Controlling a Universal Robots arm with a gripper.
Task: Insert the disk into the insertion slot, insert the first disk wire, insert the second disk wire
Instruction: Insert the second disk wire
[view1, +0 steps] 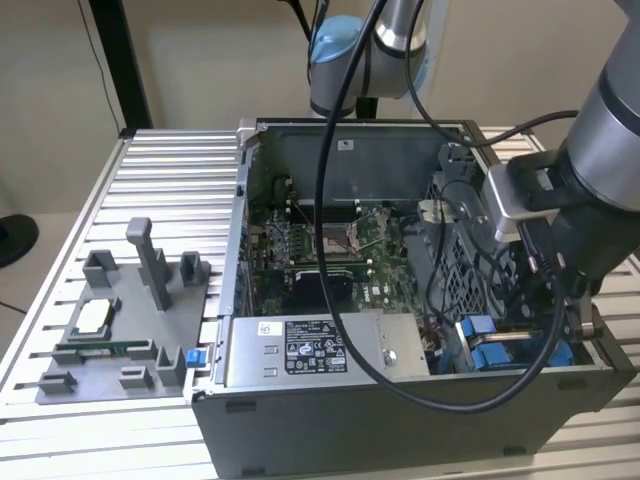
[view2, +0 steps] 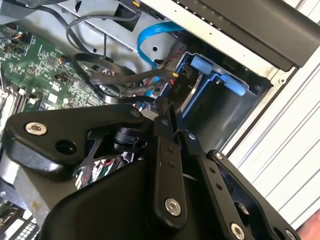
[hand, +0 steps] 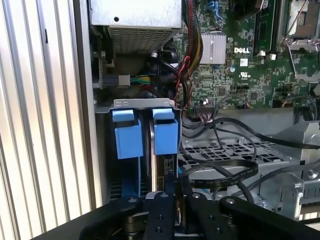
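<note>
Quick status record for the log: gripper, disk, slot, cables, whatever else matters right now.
gripper: fingers closed together, right above the disk's edge, in both wrist views
disk: on edge in the insertion slot, between blue frame tabs
insertion slot: grey bay at the case corner, exterior view's right
cables: black cable looped beside the disk; blue cable above the bay
power supply: grey box along the case's near wall

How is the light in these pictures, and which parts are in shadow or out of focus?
Exterior view: even, soft light; the inside of the computer case is darker than the ribbed table. First wrist view: the motherboard is sharp, and the gripper sits dark against it. Second wrist view: the gripper is a black mass, while the blue plastic parts are brightly lit.
</note>
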